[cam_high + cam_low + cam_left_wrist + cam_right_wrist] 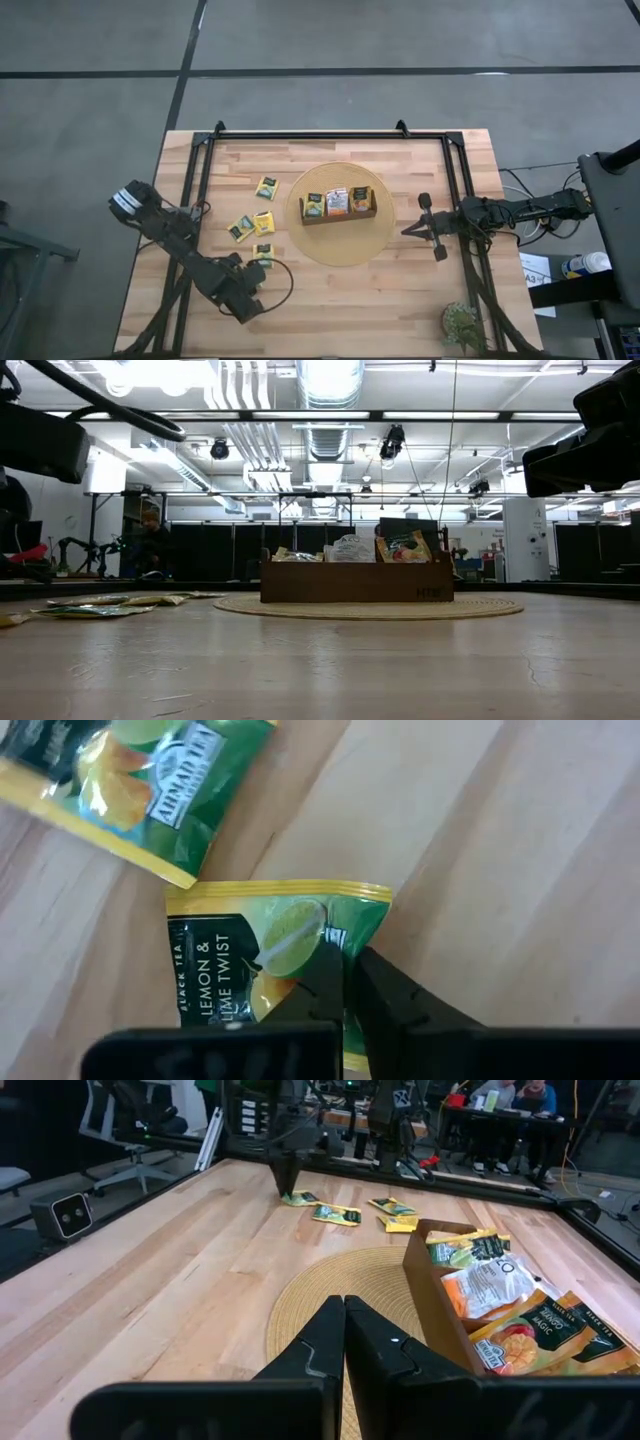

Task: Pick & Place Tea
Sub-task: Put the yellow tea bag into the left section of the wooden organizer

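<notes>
Bright overhead ceiling lamps (glaring in low view); soft shadows; left wrist view closeup slightly blurred.

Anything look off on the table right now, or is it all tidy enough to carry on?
Nothing damaged or spilled. Five yellow-green packets lie loose and skewed left of the round mat, outside the wooden tray. The left gripper is pinched on the nearest packet, wrinkling its edge. The right gripper waits shut beside the mat.

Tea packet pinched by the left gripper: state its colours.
The lemon-and-lime tea packet is green and yellow with a black label panel; the left wrist view shows it best.
</notes>
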You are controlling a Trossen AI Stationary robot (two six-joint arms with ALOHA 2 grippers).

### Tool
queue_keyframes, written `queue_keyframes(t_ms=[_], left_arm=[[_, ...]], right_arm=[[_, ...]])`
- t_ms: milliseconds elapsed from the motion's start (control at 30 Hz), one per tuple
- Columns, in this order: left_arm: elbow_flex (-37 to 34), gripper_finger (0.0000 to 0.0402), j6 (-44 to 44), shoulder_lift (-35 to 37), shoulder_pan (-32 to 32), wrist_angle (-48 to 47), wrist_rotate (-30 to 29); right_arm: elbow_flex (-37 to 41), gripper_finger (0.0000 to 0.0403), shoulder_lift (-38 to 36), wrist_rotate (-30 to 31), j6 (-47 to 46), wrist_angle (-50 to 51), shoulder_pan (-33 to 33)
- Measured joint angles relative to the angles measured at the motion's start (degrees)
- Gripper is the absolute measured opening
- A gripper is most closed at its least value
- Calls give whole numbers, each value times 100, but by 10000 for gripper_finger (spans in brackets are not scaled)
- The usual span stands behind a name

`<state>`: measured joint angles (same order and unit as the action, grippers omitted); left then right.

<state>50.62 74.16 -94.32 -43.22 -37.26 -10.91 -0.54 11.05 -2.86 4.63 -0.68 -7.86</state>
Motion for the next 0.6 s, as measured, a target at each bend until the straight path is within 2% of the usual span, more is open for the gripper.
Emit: queue_keyframes(t_ms=[233,433,600], left_arm=[[640,10,-817,-42,2,-157,-293],[1297,9,-1875,-35,49,-331,-1185],[1736,8,-2616,-28,307,-632,-2176]], right_arm=[[0,9,0,-1,4,-1,0],[0,8,0,0,-7,0,0],[0,8,0,-2,-7,0,0]])
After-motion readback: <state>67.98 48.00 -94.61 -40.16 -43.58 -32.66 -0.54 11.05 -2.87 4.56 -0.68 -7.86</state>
